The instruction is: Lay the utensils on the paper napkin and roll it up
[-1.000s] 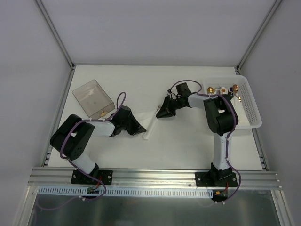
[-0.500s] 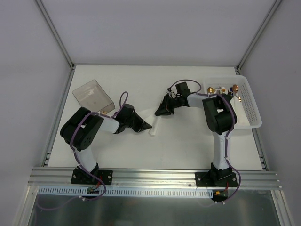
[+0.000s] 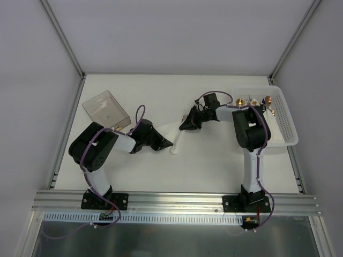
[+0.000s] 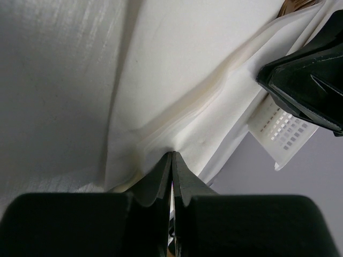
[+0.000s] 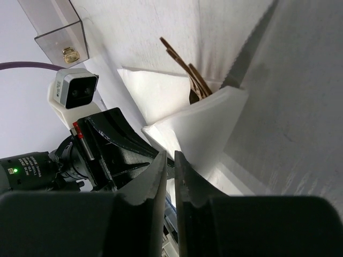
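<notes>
- Left jaws are pressed tight together, tips right against a crease of the thin white paper napkin (image 4: 225, 123). Whether a layer of paper is nipped between them I cannot tell.
- Right jaws stand nearly together with only a thin slit between them. The napkin's edge runs down to their tips, but a grip on it is not clear from where I stand.
- That napkin (image 3: 177, 142) lies near the middle of the tabletop (image 3: 214, 166) as a loose, narrow bundle, its folded layers not yet drawn tight.
- The slender copper-coloured metal utensils (image 5: 183, 63) are tucked inside it, their ends poking out of the far end.
- Its long axis runs from the near edge toward the far edge, leaning a little to the right.
- The left jaws meet its near end from the left and the right jaws meet its far end from the right, so the bundle lies between them and neither arm is clearly nearer.
- I judge the rolling is part done, and tightening it means turning the bundle across that axis with both ends kept level.
- Well apart sit a white perforated plastic basket (image 3: 286, 120) at the far right corner and a clear plastic box (image 3: 104, 110) toward the far left.
</notes>
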`<state>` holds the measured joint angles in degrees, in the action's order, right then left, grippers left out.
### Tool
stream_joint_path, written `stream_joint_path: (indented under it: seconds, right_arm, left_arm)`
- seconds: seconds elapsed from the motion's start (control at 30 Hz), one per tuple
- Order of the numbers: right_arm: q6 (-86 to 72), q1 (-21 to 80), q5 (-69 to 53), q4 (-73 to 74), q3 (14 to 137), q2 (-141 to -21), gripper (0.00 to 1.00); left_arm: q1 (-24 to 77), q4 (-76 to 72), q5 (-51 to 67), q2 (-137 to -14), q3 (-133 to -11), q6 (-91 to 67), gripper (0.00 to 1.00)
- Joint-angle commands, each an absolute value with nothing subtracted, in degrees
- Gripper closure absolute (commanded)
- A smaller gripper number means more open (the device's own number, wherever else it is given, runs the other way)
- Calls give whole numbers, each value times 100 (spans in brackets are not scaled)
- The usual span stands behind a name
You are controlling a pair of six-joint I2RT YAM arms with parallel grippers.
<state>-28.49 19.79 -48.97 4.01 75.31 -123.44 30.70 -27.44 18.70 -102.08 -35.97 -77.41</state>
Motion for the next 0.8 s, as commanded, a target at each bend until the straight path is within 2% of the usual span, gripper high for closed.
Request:
stream_joint_path:
  seconds: [0.0,0.23,0.37,0.5,0.53,0.67,0.77]
  right_arm:
    - [-2909,1863,-4764,413,7506,-12366,87]
    - [-2558,1854,-4298,1159,7743,-12472,99]
    - [-2382,1863,-4175,1555,7963,-12489,100]
    - [-2233,1863,-4069,1757,8138,-12577,100]
    - [-2198,1863,-4061,1819,8156,-12603,100]
    - [-2109,1881,-4034,1916,8218,-12691,100]
    - [-2057,1925,-4008,1951,8253,-12709,100]
  left_arm:
    - [3085,-1178,879,-10600,-3226,-7400,100]
    - [3076,-1590,852,-10090,-3164,-6980,100]
    - [3094,-1591,861,-9660,-3313,-6523,98]
    - [3129,-1354,599,-8863,-3506,-5873,87]
    - [3138,-1110,476,-8703,-3550,-5767,80]
    - [3138,-293,-200,-8113,-3937,-5204,66]
    - [3120,-27,-492,-8024,-4236,-4817,62]
